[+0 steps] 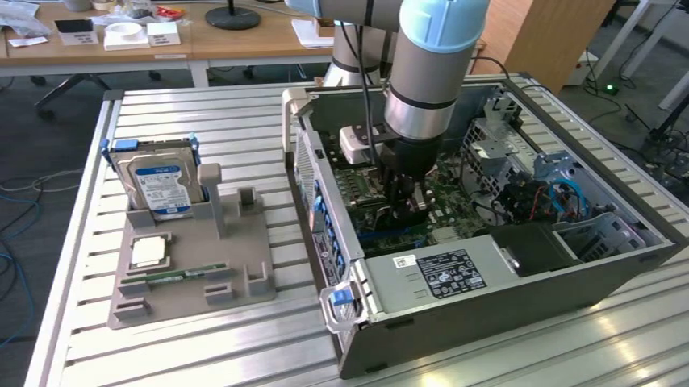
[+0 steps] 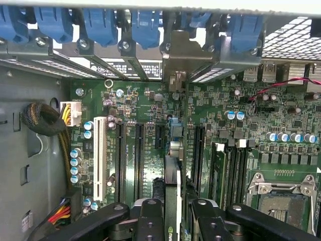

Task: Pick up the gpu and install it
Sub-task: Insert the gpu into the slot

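Inside case (image 1: 603, 266), jaws (image 2: 173, 216) grip gpu (image 2: 172, 186), its lower edge hidden.

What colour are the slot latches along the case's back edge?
Blue. The latches show best in the wrist view, lined up above the green motherboard.

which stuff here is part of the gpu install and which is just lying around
In the job:
- gpu, edge-on in the pincer
- open computer case
- motherboard with its slots

Lying about:
- hard drive upright in the grey holder
- processor chip
- memory stick
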You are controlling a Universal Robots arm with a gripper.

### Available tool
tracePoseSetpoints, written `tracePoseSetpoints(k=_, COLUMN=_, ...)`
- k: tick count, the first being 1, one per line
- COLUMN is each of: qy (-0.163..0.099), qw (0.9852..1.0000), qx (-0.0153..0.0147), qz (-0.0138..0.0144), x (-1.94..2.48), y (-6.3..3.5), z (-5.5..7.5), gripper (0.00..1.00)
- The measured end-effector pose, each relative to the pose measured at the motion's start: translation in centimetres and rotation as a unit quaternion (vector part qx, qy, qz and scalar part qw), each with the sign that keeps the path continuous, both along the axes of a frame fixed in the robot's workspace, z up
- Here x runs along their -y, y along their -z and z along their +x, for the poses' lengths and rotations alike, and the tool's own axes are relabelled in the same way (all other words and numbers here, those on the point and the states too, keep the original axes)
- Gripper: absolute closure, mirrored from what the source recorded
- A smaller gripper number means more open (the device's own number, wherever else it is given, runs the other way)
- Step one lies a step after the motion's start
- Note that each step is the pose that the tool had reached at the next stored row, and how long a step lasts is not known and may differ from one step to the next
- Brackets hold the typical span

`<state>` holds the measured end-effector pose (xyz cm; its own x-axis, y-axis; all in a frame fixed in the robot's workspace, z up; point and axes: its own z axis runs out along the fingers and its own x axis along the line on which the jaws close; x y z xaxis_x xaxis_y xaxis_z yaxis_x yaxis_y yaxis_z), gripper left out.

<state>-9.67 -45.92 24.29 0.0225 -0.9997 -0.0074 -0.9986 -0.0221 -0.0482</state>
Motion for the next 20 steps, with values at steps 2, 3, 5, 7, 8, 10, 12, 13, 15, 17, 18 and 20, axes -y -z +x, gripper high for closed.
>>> tracePoseSetpoints(k=2, qy=0.000, qw=1.0000, qx=0.0000, qz=0.0000, x=0.00, y=0.01, z=0.00, gripper=0.74)
tracePoseSetpoints(k=3, qy=0.000, qw=1.0000, qx=0.0000, qz=0.0000, x=0.00, y=0.05, z=-0.01, gripper=0.74)
tracePoseSetpoints(k=5, qy=0.000, qw=1.0000, qx=0.0000, qz=0.0001, x=0.00, y=0.22, z=-0.02, gripper=0.74)
tracePoseSetpoints(k=7, qy=0.000, qw=1.0000, qx=0.0000, qz=0.0000, x=0.00, y=0.22, z=-0.02, gripper=0.74)
tracePoseSetpoints(k=8, qy=0.000, qw=1.0000, qx=0.0000, qz=-0.0001, x=0.00, y=0.22, z=-0.02, gripper=0.74)
tracePoseSetpoints(k=10, qy=0.000, qw=1.0000, qx=0.0000, qz=0.0000, x=0.00, y=0.23, z=-0.02, gripper=0.74)
tracePoseSetpoints(k=12, qy=0.000, qw=1.0000, qx=0.0000, qz=0.0001, x=0.00, y=0.23, z=-0.02, gripper=0.74)
tracePoseSetpoints(k=13, qy=0.000, qw=1.0000, qx=0.0000, qz=0.0001, x=0.00, y=0.23, z=-0.02, gripper=0.74)
tracePoseSetpoints(k=15, qy=0.000, qw=1.0000, qx=0.0000, qz=0.0001, x=0.00, y=0.23, z=-0.02, gripper=0.74)
tracePoseSetpoints(k=17, qy=0.000, qw=1.0000, qx=0.0000, qz=0.0001, x=0.00, y=0.23, z=-0.02, gripper=0.74)
tracePoseSetpoints(k=18, qy=0.000, qw=1.0000, qx=0.0000, qz=0.0000, x=0.00, y=0.23, z=-0.02, gripper=0.74)
tracePoseSetpoints(k=20, qy=0.000, qw=1.0000, qx=0.0000, qz=0.0001, x=0.00, y=0.23, z=-0.01, gripper=0.74)
